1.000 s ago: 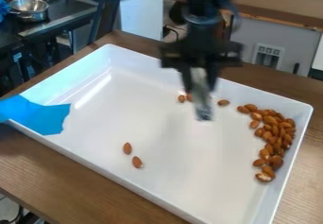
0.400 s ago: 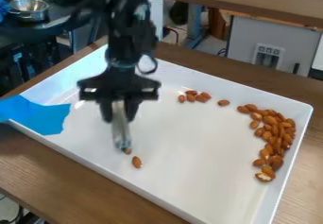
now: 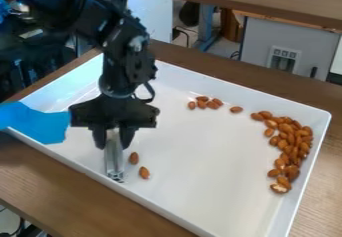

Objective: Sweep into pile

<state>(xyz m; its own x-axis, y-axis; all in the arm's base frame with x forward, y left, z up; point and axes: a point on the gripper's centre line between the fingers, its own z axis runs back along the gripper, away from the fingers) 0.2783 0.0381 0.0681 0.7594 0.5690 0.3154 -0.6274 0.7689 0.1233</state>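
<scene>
Got a big white tray (image 3: pixel 200 151) here, set at an angle across most of the frame on a brown wooden table (image 3: pixel 60 181). Loads of almonds (image 3: pixel 288 141) in it, mostly bunched in a curved heap along the right side. Plus a little cluster (image 3: pixel 205 102) toward the upper middle, a single almond (image 3: pixel 236 109) between that and the heap, and a loose pair (image 3: pixel 139 165) left of centre, lower down. Also got a bright blue sheet (image 3: pixel 37 123) over the tray's left corner.

Looks-wise: reddish-brown, smooth, teardrop-shaped, lying flat in the loose pair, packed tight and partly overlapping in the heap. Pale whitish patch on one at the heap's bottom end.

As for the black gripper (image 3: pixel 113 139), pointing down in the left half of the frame, with fingers closed on a narrow, pale, shiny tool (image 3: pixel 114 161). Tool held close to upright, tip low down, just left of the loose pair, not touching.
</scene>
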